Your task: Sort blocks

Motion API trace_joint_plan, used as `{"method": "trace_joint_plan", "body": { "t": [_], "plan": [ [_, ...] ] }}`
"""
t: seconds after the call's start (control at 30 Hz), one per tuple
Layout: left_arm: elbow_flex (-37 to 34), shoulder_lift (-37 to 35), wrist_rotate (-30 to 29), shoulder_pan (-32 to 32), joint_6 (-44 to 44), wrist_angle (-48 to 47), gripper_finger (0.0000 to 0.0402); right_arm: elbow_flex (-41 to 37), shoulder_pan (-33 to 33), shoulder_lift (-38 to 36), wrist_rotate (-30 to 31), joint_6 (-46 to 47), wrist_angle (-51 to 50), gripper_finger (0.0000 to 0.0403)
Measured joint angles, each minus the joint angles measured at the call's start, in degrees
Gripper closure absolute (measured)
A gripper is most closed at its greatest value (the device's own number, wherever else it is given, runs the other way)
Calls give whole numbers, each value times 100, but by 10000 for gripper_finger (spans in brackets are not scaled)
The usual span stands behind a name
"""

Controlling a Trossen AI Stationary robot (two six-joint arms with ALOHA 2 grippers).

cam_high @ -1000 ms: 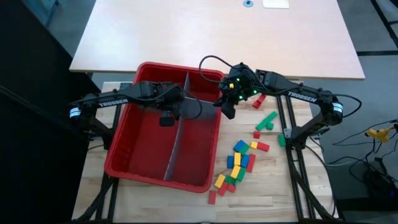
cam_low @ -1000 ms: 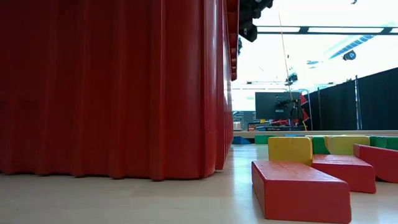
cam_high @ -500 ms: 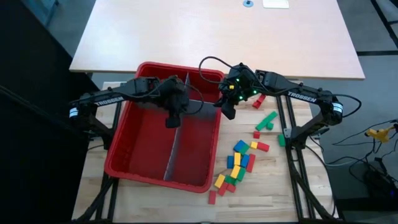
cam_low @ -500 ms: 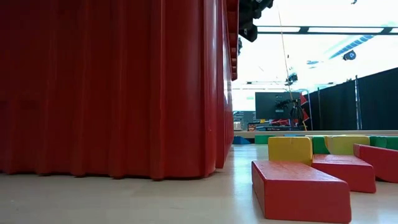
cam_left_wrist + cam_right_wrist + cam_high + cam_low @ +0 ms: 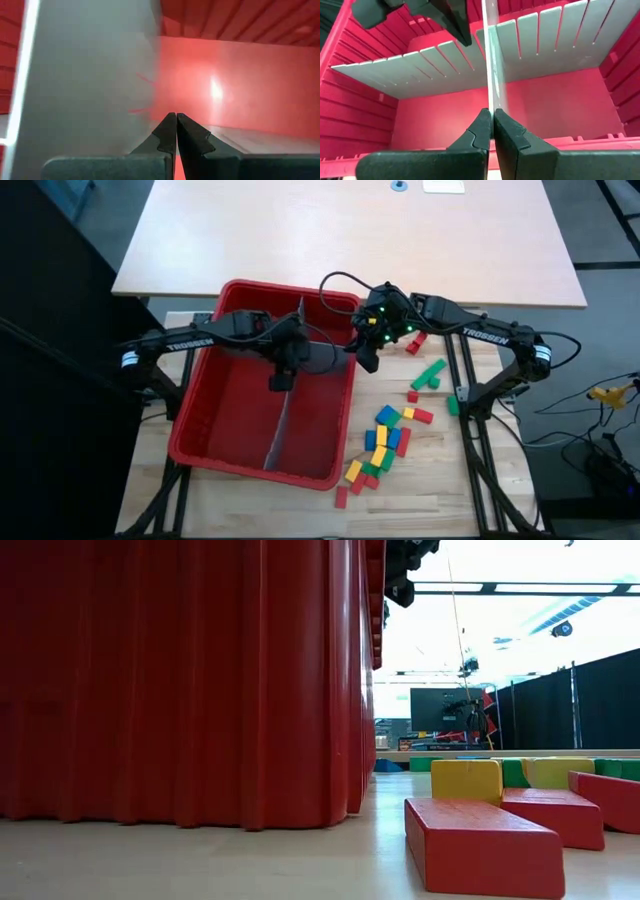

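Several red, green, blue and yellow blocks (image 5: pixel 385 440) lie flat on the table to the right of the big red bin (image 5: pixel 190 450). A red block (image 5: pixel 480 845) is closest in the low view. A long grey slotted panel (image 5: pixel 283 420) and a short cross panel (image 5: pixel 490 50) stand inside the bin. My left gripper (image 5: pixel 176 117) is shut, pointing down over the bin's middle (image 5: pixel 279 380), right at the long panel. My right gripper (image 5: pixel 492 112) is at the bin's right rim (image 5: pixel 366 360), shut on the short panel's end. My left gripper has its shut fingertips (image 5: pixel 465 37) by the long panel's top edge, coming from above; I cannot tell whether they touch it. My right gripper pinches the short cross panel's end (image 5: pixel 491 100) between its two fingers, reaching over the bin's right rim from the table's right. The panel stands upright in the bin.
The bin's tall red wall (image 5: pixel 180 680) fills the left of the low view. A large pale table (image 5: pixel 350 240) lies beyond the far edge. Bare wood shows in front of the bin and right of the blocks.
My left gripper has moved over the bin toward the table's right edge, from the left compartment up to the long panel, staying shut. My right gripper and the blocks have kept still.
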Motion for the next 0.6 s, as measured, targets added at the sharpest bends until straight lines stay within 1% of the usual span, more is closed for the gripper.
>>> {"method": "trace_joint_plan", "body": {
  "t": [0.33,0.6],
  "plan": [
    [-3,78,125,-37,-15,-48,402,0,-39,2,14,-39,3,403],
    [-32,-107,95,-39,-14,-6,402,1,-66,2,13,-44,45,403]
  ]
}}
